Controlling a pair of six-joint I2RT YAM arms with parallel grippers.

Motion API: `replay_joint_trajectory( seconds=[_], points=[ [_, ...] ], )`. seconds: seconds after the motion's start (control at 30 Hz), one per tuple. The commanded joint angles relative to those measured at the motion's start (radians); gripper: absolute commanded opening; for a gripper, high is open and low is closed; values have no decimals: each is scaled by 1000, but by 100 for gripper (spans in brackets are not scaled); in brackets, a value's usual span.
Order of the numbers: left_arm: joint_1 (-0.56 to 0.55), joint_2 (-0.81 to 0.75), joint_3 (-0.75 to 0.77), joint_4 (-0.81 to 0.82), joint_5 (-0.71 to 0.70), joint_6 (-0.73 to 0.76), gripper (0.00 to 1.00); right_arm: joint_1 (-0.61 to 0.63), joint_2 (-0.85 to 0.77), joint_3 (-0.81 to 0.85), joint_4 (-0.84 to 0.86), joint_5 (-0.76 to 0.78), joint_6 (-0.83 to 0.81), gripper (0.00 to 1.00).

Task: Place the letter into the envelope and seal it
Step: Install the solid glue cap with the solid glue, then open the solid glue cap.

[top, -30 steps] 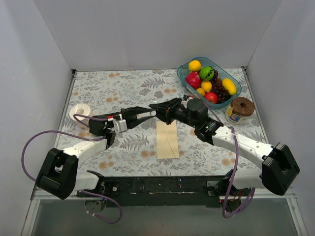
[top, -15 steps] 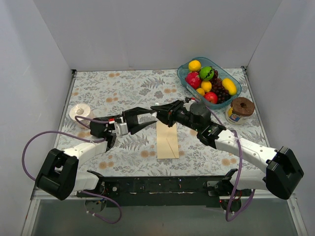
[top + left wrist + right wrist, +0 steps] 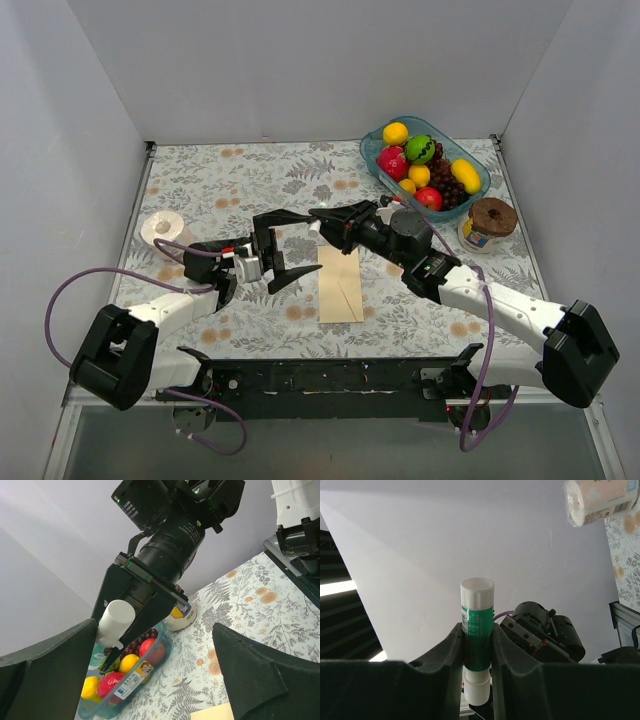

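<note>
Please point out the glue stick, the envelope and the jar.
glue stick [image 3: 477,635]: right wrist view, on its green label.
envelope [image 3: 340,288]: top external view, on its middle.
jar [image 3: 491,215]: top external view, on its brown lid.

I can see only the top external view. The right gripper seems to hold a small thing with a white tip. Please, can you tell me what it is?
Observer: The right wrist view shows the right gripper shut on a green cylindrical plastic glue stick with white print on it.
Operator: Thank you. At which part do the fingers hold it?
Observer: The fingers press on the green middle, and a white end sticks out past them on each side.
Operator: Is the cap on the front end?
Observer: In the left wrist view that white end looks like a plain closed cap, and no glue shows.
</note>
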Motion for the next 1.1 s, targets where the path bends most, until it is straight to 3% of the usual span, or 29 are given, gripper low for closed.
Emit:
replay_joint_trajectory(
  seconds=[0.0,0.27,0.57,0.73,0.77,0.93,0.97,1.07],
  points=[
    [31,56,-64,404,-114,-99,98,42,-152,65,511,-146,305,1],
    [34,54,-44,452,-327,-166,98,40,-158,29,523,-132,316,1],
    [34,-16,-21,449,-406,-221,98,39,-158,-12,545,-103,330,1],
    [34,-137,-70,361,-591,-374,98,0,-161,-46,542,-100,331,1],
    [36,-208,-76,317,-622,-404,98,-6,-163,-52,540,-101,333,1],
    [34,-432,-1,-278,-659,-439,98,-53,-148,-84,540,-113,350,1],
    [34,-457,25,-362,-703,-499,98,-61,-145,-87,537,-115,351,1],
    [34,-515,152,-818,-800,-643,98,-92,-120,-93,537,-126,350,1]
  ],
)
